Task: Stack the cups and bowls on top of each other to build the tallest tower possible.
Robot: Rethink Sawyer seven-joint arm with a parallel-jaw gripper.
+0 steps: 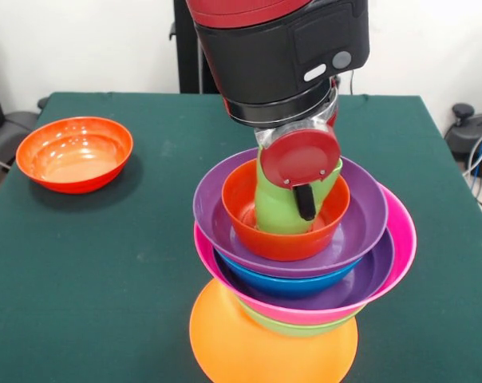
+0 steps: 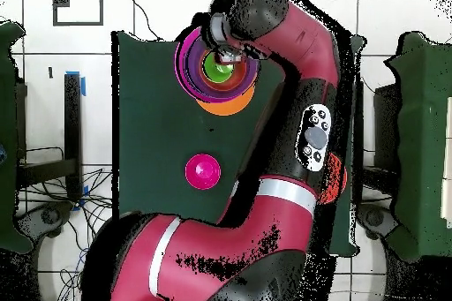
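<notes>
Table [image 1: 81, 263] of dark green felt

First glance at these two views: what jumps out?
The tower near the table's front edge: nested bowls on an upturned orange bowl, leaning off-centre, with the light-green cup standing in the top red-orange bowl. The gripper is right at the cup, a flat red disc at its tip. Apart from it sit a lone red-orange bowl and, in the overhead view, a magenta bowl.
</notes>
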